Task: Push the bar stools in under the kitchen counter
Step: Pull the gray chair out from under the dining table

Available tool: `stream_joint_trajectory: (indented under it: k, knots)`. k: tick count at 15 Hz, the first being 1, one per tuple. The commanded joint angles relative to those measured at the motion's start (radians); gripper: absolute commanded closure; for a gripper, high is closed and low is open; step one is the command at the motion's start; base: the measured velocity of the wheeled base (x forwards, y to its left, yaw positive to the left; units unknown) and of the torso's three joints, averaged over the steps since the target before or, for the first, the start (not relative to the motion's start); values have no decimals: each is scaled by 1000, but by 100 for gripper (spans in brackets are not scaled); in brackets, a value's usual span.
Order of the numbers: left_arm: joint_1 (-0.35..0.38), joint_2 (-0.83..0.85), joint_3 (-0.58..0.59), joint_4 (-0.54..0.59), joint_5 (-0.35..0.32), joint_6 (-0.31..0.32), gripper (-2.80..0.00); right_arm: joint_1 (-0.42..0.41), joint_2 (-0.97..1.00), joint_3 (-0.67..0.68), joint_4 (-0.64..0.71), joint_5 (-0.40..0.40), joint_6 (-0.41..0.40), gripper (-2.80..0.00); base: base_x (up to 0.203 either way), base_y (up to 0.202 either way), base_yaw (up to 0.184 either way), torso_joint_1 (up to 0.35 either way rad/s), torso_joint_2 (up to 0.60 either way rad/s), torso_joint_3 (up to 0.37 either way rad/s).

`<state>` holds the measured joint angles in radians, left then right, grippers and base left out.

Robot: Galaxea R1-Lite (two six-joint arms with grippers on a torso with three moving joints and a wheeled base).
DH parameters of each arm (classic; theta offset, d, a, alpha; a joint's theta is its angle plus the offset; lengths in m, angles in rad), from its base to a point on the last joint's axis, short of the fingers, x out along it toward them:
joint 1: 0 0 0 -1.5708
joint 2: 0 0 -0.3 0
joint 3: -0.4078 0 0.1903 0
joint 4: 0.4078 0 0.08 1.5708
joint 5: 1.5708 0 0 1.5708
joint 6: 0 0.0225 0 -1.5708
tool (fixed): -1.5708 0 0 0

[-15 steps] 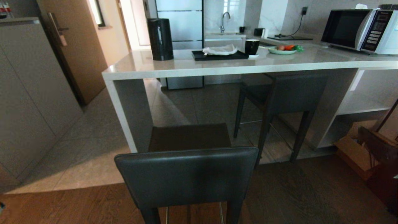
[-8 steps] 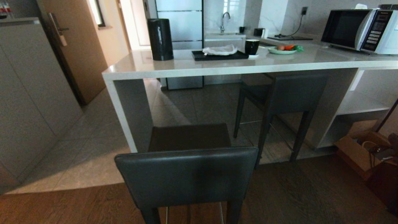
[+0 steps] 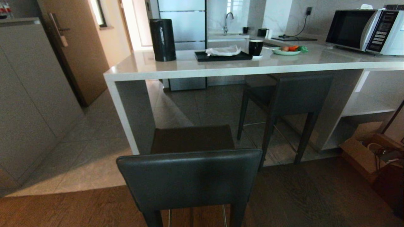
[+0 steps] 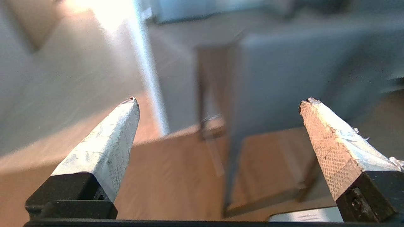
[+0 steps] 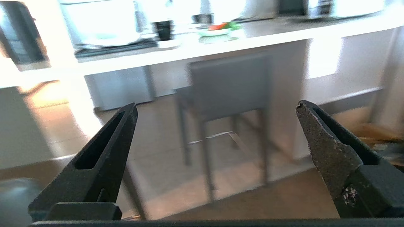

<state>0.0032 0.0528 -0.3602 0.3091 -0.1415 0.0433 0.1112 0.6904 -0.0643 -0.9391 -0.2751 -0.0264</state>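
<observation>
A: Where do the 2 stools stand?
B: The near stool (image 3: 189, 176) is out on the wood floor (image 3: 300, 195), its backrest toward the camera and its seat reaching only to the end leg of the tabletop (image 3: 221, 66). The far stool (image 3: 288, 94) is further right, tucked under the tabletop with its backrest just below the edge.
A: And the hands?
B: Neither shows from the head. The left hand (image 4: 217, 102) is spread wide with nothing in it, facing the near stool's legs. The right hand (image 5: 216, 105) is also wide and empty, facing the far stool.
A: What is on top?
B: A black canister (image 3: 162, 39), a black tray (image 3: 222, 56) with a white cloth (image 3: 223, 50), a black cup (image 3: 255, 47), a plate of vegetables (image 3: 286, 51) and a microwave (image 3: 366, 30).
</observation>
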Motion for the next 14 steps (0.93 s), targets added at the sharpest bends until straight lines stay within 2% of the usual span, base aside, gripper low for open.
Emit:
stream_joint_trajectory:
  k: [1, 4, 6, 10, 11, 13, 14]
  knots:
    - [-1, -48, 89, 2, 63, 10, -280, -64, -142, -1, 67, 4, -13, -280, 0, 0, 0, 0, 0, 0]
    - [-2, -48, 202, -94, 90, 19, -280, -93, -352, -21, 283, 45, -20, -280, 0, 0, 0, 0, 0, 0]
    - [-2, -48, 272, -162, 91, 20, -280, -99, -498, -54, 501, 73, -20, -280, 0, 0, 0, 0, 0, 0]
    - [-3, -48, 294, -200, 86, 6, -280, -105, -683, -82, 887, 100, -42, -280, 0, 0, 0, 0, 0, 0]
    - [-3, -48, 294, -199, 85, 6, -280, -105, -689, -68, 923, 122, -57, -280, 0, 0, 0, 0, 0, 0]
    - [-3, -48, 295, -200, 86, 3, -280, -105, -690, -12, 921, 215, -73, -280, 0, 0, 0, 0, 0, 0]
    - [-3, -48, 296, -200, 97, -1, -280, -105, -690, 15, 918, 236, -108, -280, 0, 0, 0, 0, 0, 0]
